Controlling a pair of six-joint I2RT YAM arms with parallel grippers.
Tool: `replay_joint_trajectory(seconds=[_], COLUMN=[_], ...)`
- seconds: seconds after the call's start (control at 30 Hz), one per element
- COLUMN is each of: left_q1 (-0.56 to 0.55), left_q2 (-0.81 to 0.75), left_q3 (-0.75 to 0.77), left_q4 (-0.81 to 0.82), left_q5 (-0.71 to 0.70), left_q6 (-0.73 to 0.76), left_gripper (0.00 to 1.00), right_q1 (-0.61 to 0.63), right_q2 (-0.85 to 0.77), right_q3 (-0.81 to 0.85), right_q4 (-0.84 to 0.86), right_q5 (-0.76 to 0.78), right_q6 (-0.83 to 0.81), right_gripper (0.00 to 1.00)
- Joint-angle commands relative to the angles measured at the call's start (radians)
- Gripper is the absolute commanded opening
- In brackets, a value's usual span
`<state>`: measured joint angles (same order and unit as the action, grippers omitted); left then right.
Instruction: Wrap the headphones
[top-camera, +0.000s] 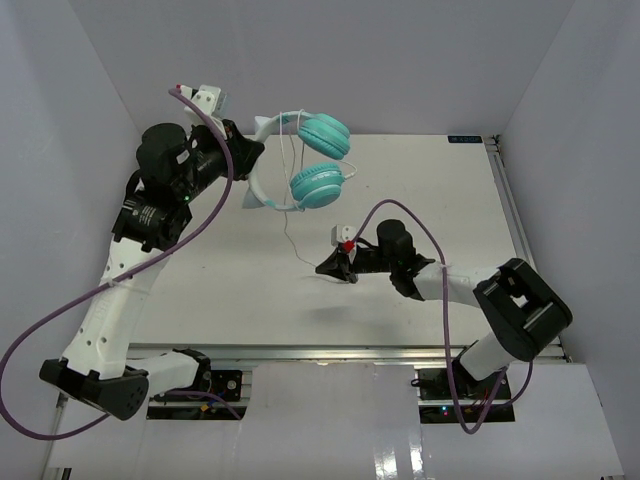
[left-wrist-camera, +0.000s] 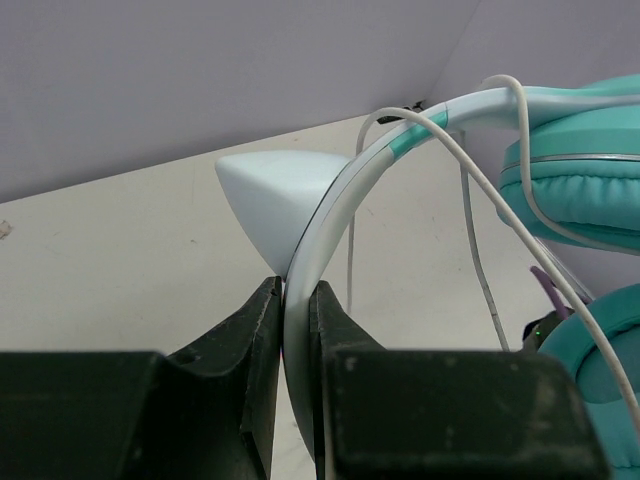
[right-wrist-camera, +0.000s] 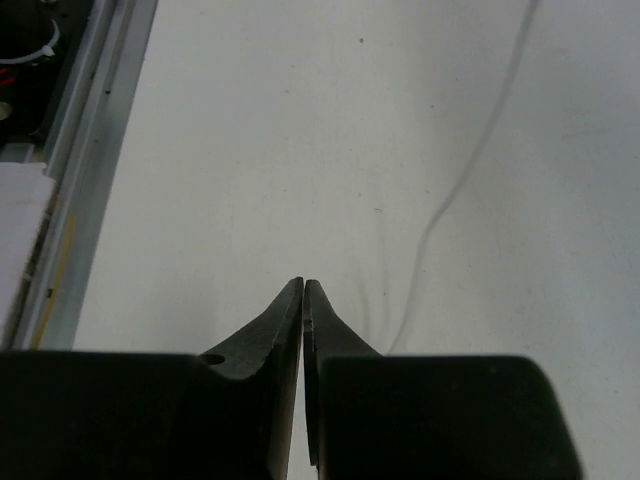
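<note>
The headphones (top-camera: 318, 185) hang in the air over the back left of the table, teal ear cups one above the other. My left gripper (top-camera: 252, 160) is shut on the white headband (left-wrist-camera: 330, 220), which stands pinched between the black fingers (left-wrist-camera: 293, 290). The thin pale cord (top-camera: 288, 232) drops from the cups to my right gripper. My right gripper (top-camera: 322, 268) sits low over the table near the cord's lower end, its jaws shut tip to tip (right-wrist-camera: 303, 285). The cord (right-wrist-camera: 470, 170) curves in beside the right finger and vanishes under it; I cannot tell whether it is pinched.
The white table (top-camera: 430, 180) sits between grey walls at the left, back and right. A metal rail (top-camera: 520, 240) runs along its right side and another along the near edge (right-wrist-camera: 90, 150). Thick purple cables (top-camera: 425, 300) loop off both arms.
</note>
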<state>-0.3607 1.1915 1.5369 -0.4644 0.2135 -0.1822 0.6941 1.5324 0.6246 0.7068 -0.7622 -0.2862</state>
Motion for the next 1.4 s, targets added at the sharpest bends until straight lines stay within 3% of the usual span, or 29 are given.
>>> replay_joint_trajectory(seconds=[0.0,0.1,0.13,0.17,0.23,0.27,0.4,0.63,0.87,1.07,1.1,1.2,1.23,1.37], left_q1=[0.008,0.007,0.008,0.008,0.008,0.008,0.008,0.008,0.008,0.008,0.008,0.008,0.008,0.008], left_q2=[0.024,0.036,0.035,0.031,0.026,0.022,0.013,0.005,-0.007,-0.013,-0.016,-0.025,-0.026,-0.029], left_q3=[0.061,0.062,0.061,0.06,0.057,0.057,0.056,0.066,0.073,0.073,0.074,0.076,0.077,0.075], left_q4=[0.075,0.087,0.091,0.096,0.101,0.101,0.1,0.092,0.087,0.081,0.081,0.074,0.071,0.061], left_q5=[-0.05,-0.033,-0.024,-0.013,-0.002,0.008,0.026,0.05,0.053,0.053,0.053,0.047,0.043,0.015], left_q6=[-0.013,-0.02,-0.023,-0.026,-0.033,-0.035,-0.048,-0.072,-0.074,-0.077,-0.078,-0.075,-0.072,-0.056], left_gripper=[0.0,0.0,0.0,0.0,0.0,0.0,0.0,0.0,0.0,0.0,0.0,0.0,0.0,0.0], right_q1=[-0.001,0.01,0.013,0.013,0.012,0.013,0.012,0.004,0.008,0.012,0.006,-0.009,-0.01,-0.011], right_q2=[-0.109,-0.15,-0.16,-0.161,-0.144,-0.136,-0.005,0.27,0.484,0.609,0.634,0.646,0.637,0.511], right_q3=[0.006,-0.018,-0.022,-0.025,-0.013,0.005,0.125,0.412,0.672,0.827,0.863,0.869,0.846,0.651], right_q4=[-0.119,-0.13,-0.131,-0.126,-0.105,-0.092,-0.065,-0.02,-0.063,-0.048,-0.06,-0.062,-0.042,0.075], right_q5=[-0.061,-0.024,0.015,0.042,0.169,0.189,0.27,0.444,0.4,0.541,0.535,0.428,0.393,0.3], right_q6=[-0.004,0.003,0.005,0.01,-0.001,-0.013,-0.03,0.172,0.276,0.323,0.326,0.358,0.36,0.346], right_gripper=[0.08,0.08,0.12,0.27,0.75,0.92,0.9,0.9,0.91,0.96,0.95,0.35,0.25,0.12])
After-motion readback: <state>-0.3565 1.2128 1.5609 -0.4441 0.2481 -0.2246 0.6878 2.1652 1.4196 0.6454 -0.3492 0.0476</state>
